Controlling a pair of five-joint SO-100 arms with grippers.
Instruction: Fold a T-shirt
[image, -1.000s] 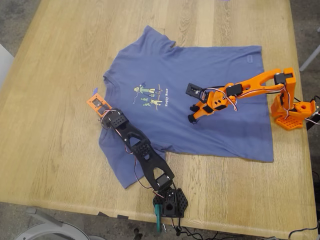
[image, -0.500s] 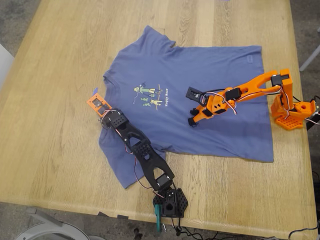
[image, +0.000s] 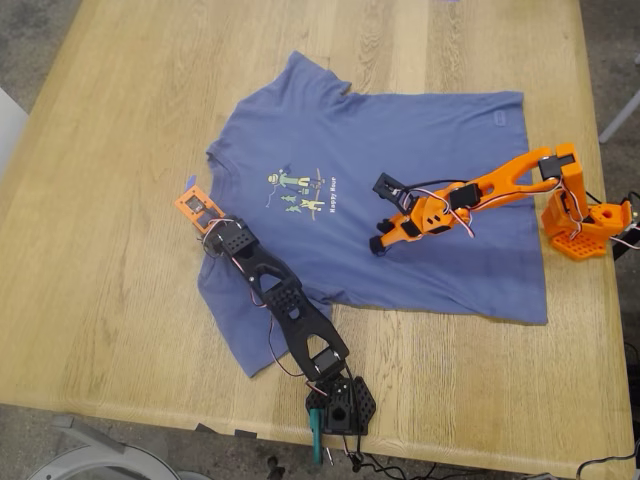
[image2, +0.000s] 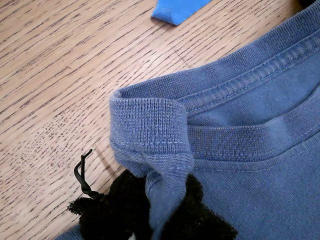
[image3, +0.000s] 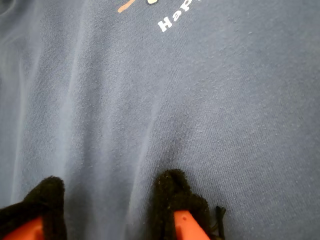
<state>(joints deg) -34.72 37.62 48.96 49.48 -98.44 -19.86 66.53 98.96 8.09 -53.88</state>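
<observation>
The periwinkle-blue T-shirt (image: 400, 150) lies spread flat on the wooden table (image: 120, 300), its collar toward the exterior view's left and its chest print (image: 300, 192) face up. My first gripper (image: 203, 215), on the black arm, is at the collar. In the first wrist view my first gripper (image2: 160, 200) is shut on a raised fold of the ribbed collar (image2: 150, 125) of the T-shirt (image2: 260, 190). My second gripper (image: 380, 215), on the orange arm, is open low over the shirt's middle. Its padded fingertips (image3: 172, 192) rest on the T-shirt (image3: 210, 90) fabric, nothing between them at my second gripper (image3: 110, 195).
A small blue strip (image: 190, 181) (image2: 177, 10) lies on the wood just beyond the collar. The orange arm's base (image: 585, 225) stands at the exterior view's right table edge, the black arm's base (image: 340, 405) at the near edge. Bare wood surrounds the shirt.
The orange arm has lowered and reached slightly toward the exterior view's left, bringing my second gripper down onto the shirt. The black arm and the shirt have not visibly moved.
</observation>
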